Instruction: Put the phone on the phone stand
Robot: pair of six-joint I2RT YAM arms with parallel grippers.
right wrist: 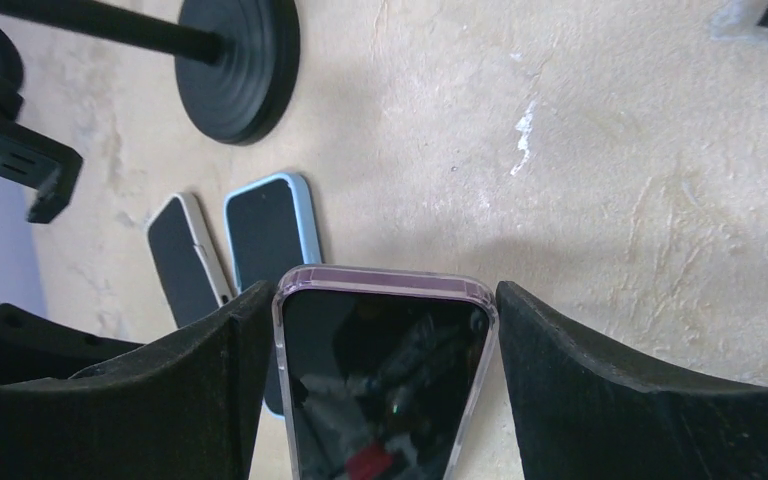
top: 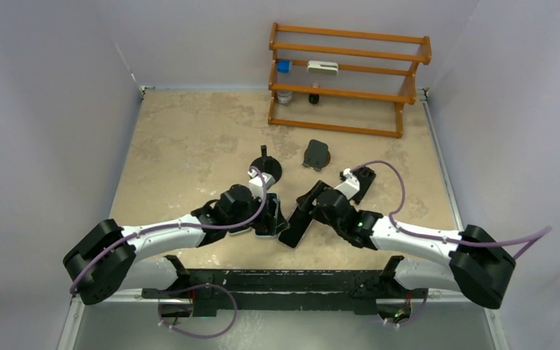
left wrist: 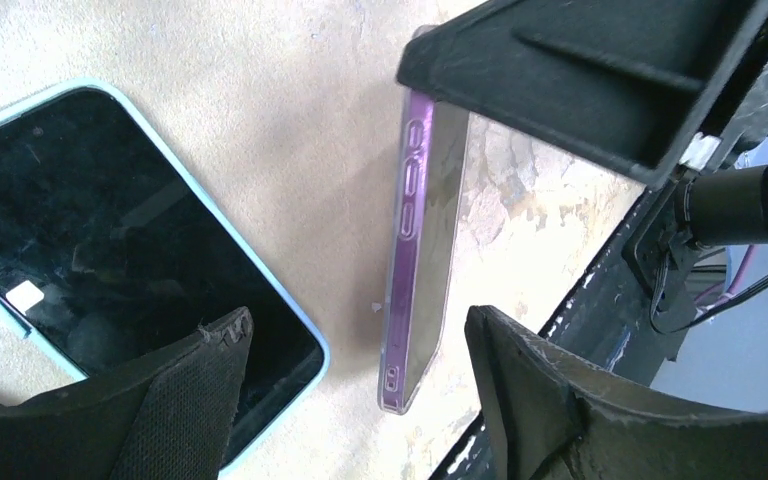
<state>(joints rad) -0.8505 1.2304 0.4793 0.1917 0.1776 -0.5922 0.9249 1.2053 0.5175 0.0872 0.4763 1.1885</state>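
Right jaws clamping purple-cased phone [right wrist: 385,385], two phones [right wrist: 270,225] flat, one round-based stand [right wrist: 245,60]

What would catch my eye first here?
The right tool clamps a purple-cased phone by its edges near the table's middle. The left tool hangs open over a blue-cased phone lying flat, and the black phone stand stands empty just beyond.
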